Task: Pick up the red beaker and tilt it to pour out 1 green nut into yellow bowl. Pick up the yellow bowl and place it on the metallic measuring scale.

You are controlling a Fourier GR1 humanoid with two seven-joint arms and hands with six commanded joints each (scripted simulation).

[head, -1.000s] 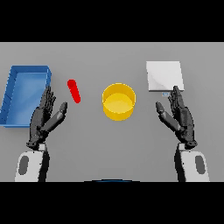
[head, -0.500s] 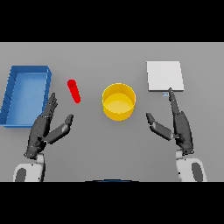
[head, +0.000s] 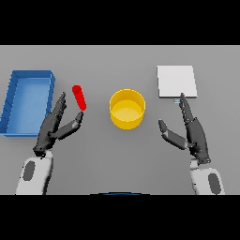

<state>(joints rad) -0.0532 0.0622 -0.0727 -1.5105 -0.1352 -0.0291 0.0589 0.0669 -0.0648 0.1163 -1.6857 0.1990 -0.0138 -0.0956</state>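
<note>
Bin (head: 26, 101), blue, sits at far left; scale (head: 176, 81) at upper right; yellow bowl (head: 127, 108) at centre, unmoved. Left hand (head: 54, 129) has advanced, fingers spread, thumb now just beside the red beaker (head: 79, 97); nothing gripped. Right hand (head: 190, 133) has turned edge-on, fingers straight, empty. Grasp appears imminent.

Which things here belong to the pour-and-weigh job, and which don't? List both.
Part of the job:
- red beaker, near the left hand
- yellow bowl, centre
- measuring scale, just beyond the right hand

Just lying about:
- blue tray, far left
</note>
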